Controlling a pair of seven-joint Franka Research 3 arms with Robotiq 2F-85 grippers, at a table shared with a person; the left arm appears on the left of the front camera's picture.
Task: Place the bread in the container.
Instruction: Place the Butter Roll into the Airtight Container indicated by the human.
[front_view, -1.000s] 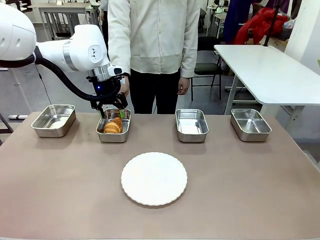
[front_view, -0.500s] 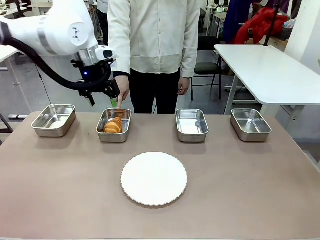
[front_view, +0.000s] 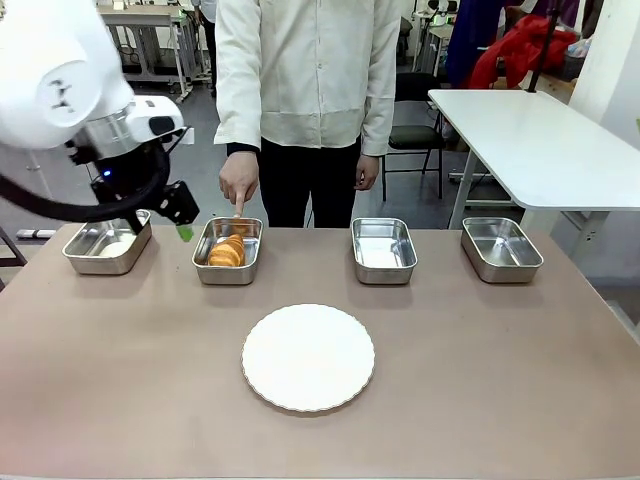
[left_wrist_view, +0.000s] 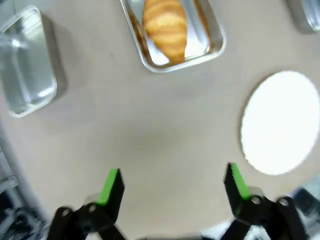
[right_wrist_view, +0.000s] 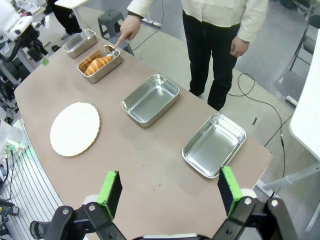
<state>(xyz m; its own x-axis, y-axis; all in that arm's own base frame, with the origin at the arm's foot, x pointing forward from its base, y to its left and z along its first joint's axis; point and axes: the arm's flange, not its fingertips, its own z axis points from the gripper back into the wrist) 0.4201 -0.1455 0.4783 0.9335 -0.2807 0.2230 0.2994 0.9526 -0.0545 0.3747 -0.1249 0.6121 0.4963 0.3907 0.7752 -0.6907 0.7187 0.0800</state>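
Observation:
The bread (front_view: 228, 250), a golden-brown croissant, lies in the container (front_view: 205, 270), the second steel tray from the left. A person's hand (front_view: 238, 190) points a finger down at the tray's far rim. My left gripper (front_view: 160, 222) hangs open and empty above the gap between the two left trays. In the left wrist view the left gripper (left_wrist_view: 172, 184) is spread wide over bare table, with the bread (left_wrist_view: 166, 27) in the container (left_wrist_view: 212, 50) ahead. From high up, my right gripper (right_wrist_view: 169, 192) stands open; the bread (right_wrist_view: 97, 62) lies far off in its tray.
A round white plate (front_view: 308, 357) sits mid-table. Other steel trays stand in the far row: one at the left (front_view: 85, 262), two at the right (front_view: 383, 270) (front_view: 500, 268). The person stands at the far edge.
My left arm has risen from over the bread's tray and swung left, its gripper still open. The bread stays in the tray. The person's finger keeps pointing.

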